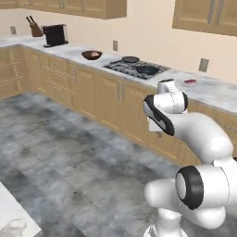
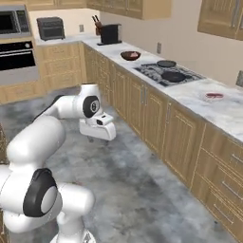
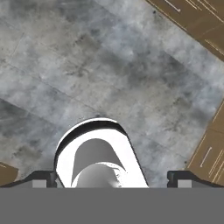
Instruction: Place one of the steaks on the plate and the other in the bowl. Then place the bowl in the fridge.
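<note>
The dark brown bowl stands on the counter left of the stove, with a pale pink steak lying in it. Further right on the counter, the darker red steak rests on a small white plate. My gripper is open and points down at the grey floor with nothing between its fingertips. The hand hangs low in front of the cabinets, well away from the counter. The fridge is out of view.
Two black pans sit on the stove. A coffee machine and a knife block stand at the counter's far end. A built-in oven and a microwave fill the left wall. Tan cabinet fronts line the grey floor.
</note>
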Motion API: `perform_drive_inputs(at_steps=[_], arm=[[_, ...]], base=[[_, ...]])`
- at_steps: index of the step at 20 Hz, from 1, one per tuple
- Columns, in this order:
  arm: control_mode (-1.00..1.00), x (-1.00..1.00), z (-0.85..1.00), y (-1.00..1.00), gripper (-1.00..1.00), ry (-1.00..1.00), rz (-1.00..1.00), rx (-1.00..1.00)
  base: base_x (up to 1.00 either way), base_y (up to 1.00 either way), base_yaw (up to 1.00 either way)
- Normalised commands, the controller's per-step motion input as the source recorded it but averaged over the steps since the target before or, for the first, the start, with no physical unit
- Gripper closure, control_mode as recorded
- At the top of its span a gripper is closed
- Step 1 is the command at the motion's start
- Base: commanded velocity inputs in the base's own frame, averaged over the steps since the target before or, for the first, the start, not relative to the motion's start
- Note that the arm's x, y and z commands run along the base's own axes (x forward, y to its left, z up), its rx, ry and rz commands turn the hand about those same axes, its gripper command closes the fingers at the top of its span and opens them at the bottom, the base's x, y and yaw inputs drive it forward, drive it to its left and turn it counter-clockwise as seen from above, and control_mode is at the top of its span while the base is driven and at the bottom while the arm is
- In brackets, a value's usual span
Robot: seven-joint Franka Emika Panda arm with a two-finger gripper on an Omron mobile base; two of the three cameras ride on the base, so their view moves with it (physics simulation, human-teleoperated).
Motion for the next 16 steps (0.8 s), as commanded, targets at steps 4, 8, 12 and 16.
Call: perform_drive_inputs(at_steps=[4,8,12,16], arm=[[1.0,0.0,0.0,0.0,-1.0,0.0,0.0,0.0],[1.0,0.0,0.0,0.0,-1.0,0.0,0.0,0.0],[1.0,0.0,0.0,0.0,-1.0,0.0,0.0,0.0],[1.0,0.0,0.0,0.0,-1.0,0.0,0.0,0.0]], base=[[1.0,-0.1,0.64],[1.0,-0.06,0.35],[1.0,-0.41,0.27],[1.0,-0.83,0.16]])
